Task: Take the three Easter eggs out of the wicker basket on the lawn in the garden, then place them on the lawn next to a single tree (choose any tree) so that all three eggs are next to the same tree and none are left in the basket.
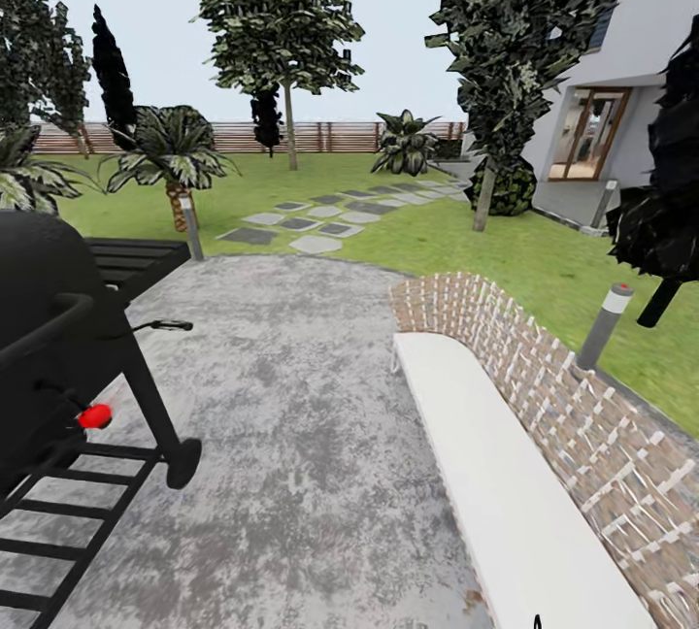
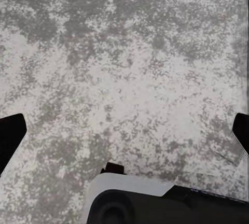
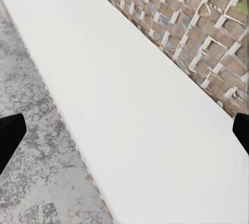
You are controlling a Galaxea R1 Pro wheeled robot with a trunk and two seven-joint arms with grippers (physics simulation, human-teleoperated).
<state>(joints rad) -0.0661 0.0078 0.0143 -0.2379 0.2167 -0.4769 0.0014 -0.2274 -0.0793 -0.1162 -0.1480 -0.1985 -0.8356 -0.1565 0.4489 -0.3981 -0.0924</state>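
Grey paved patio (image 1: 291,396) nearest; beyond, green lawn (image 1: 466,241) and pale-trunked tree (image 1: 289,124).

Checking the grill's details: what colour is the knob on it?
Bright red knob on the black grill, clearest in the head view.

Count: 1 black grill (image 1: 58,347), 1 white bench (image 1: 505,493), 1 curved brick wall (image 1: 582,415), 3 bollard lights, 2 broad-crowned trees, 2 palms (image 1: 173,158), 1 wooden fence (image 1: 320,136), 1 house (image 1: 621,76).
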